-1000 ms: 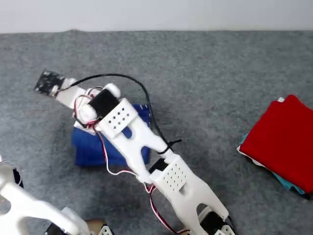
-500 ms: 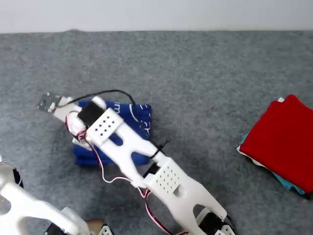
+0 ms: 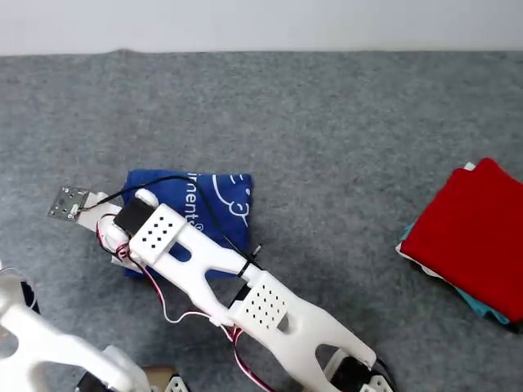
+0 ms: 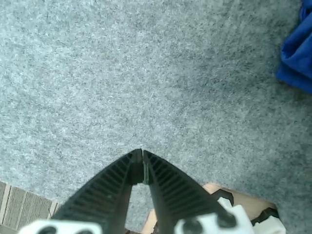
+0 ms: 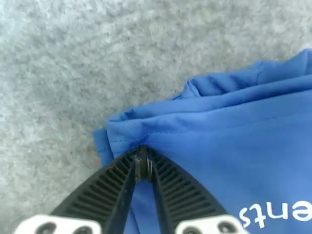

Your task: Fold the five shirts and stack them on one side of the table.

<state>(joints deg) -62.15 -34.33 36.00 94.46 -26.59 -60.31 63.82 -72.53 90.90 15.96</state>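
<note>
Your right fingers are pressed together with nothing between them, low at the blue shirt, right at the hem of its folded edge where several layers bunch. With no grip on it, the whole bundle stays in place, not one layer peeling off. The blue shirt lies as a rough folded rectangle on the grey worktop, toward the left of the high view. It is well apart from the stack at the right edge, where a red shirt lies on top with a teal layer peeking out beneath. That pile reads as the chosen side for stacking, so I judge you reach for the blue one to drag or tidy it before it joins the others. Your left fingers are closed tip to tip with nothing between them, over bare worktop with a corner of the blue shirt nearby. Parked there, they are out of the right arm's way. As for writing, white lettering and a looping white line drawing are printed on the blue shirt, partly covered by the right arm in the high view. The right wrist view catches a few of the letters. I can make out no label or tag on the red shirt.
</note>
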